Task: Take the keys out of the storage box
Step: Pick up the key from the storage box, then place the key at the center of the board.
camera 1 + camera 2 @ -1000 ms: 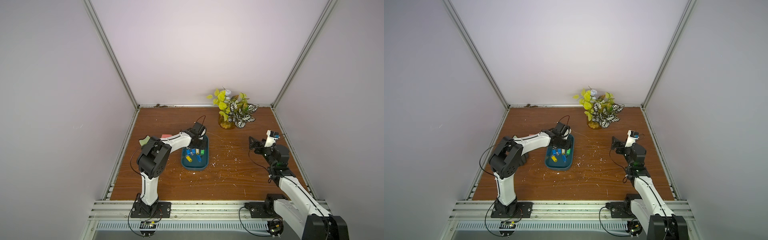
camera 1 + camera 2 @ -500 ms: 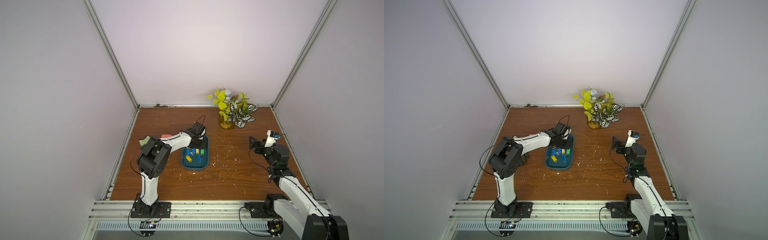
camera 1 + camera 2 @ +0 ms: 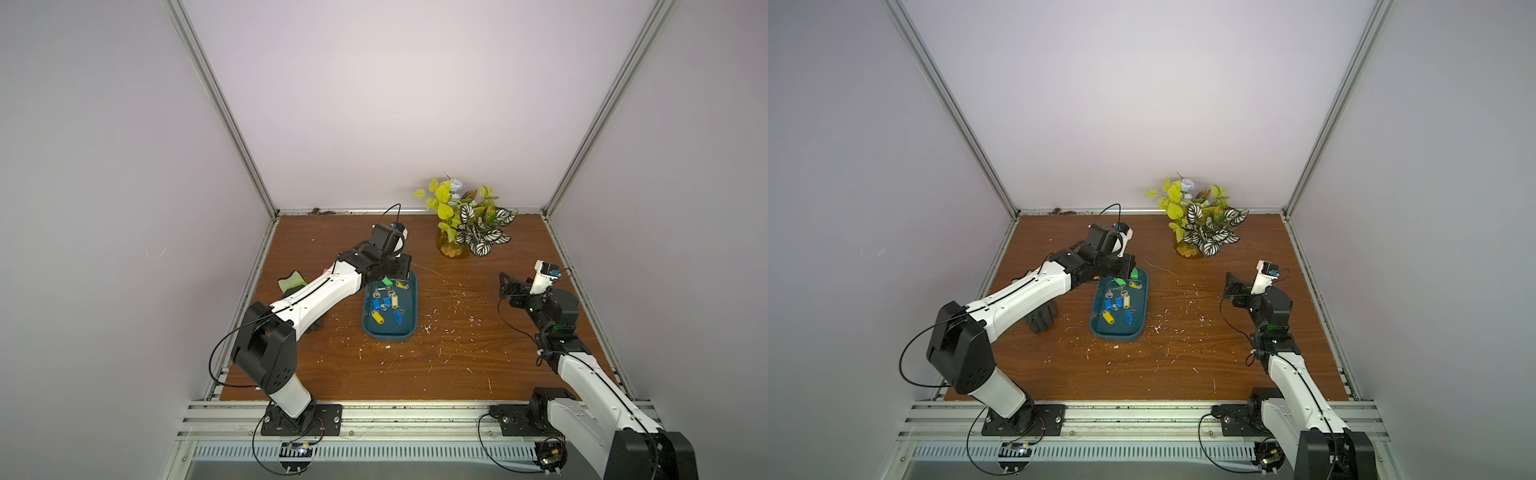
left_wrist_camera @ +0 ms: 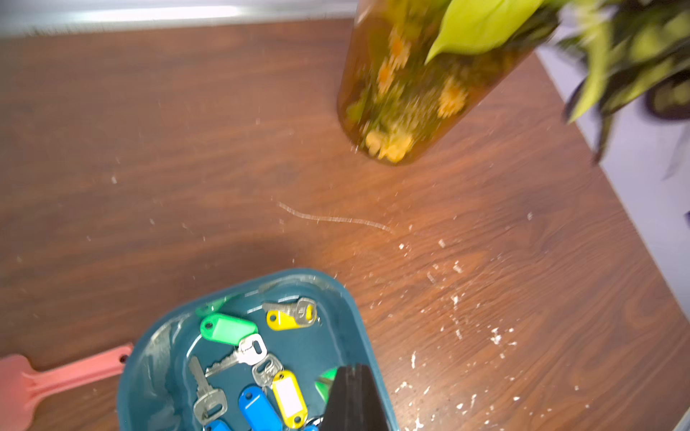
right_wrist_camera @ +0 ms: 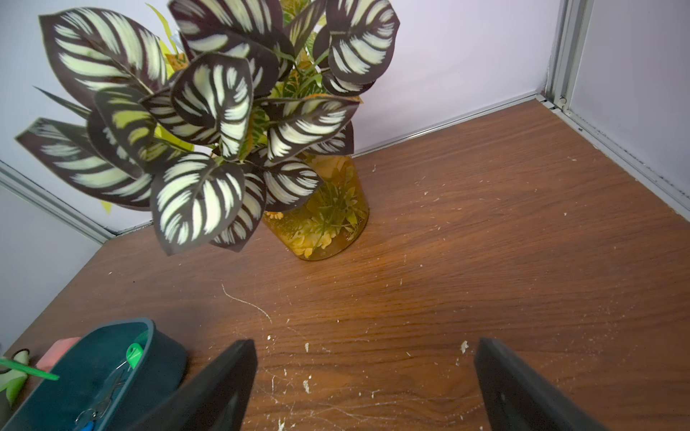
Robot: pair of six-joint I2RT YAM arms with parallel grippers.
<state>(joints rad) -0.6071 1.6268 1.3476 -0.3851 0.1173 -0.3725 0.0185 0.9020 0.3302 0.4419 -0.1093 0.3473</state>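
Both top views: a teal box [image 3: 390, 332] is set near the middle of a brown surface [image 3: 457, 365]. The keys [image 3: 384, 306], with blue, yellow and green tags, are heaped inside it. The left end effector [image 3: 392, 277] is poised over the box's 12 o'clock end, fully closed. A green-tagged key [image 3: 1134, 274] is seen right at its tip, apparently gripped. The right end effector [image 3: 504, 286] is positioned at 3 o'clock from the box, well apart, spread wide and empty. A potted plant [image 3: 473, 224] is placed at 1 o'clock.

Left wrist view: the closed black fingers [image 4: 351, 403] are shown above the box, with an edge of the green tag exposed beside them. The other keys are seen lying on the box floor. A pink scoop [image 4: 56, 373] is laid just outside the box wall. White crumbs [image 4: 455, 298] are scattered nearby.

Right wrist view: two fingers are shown far apart with nothing between them, above bare surface. The plant is seen ahead, and one end of the box is in view.
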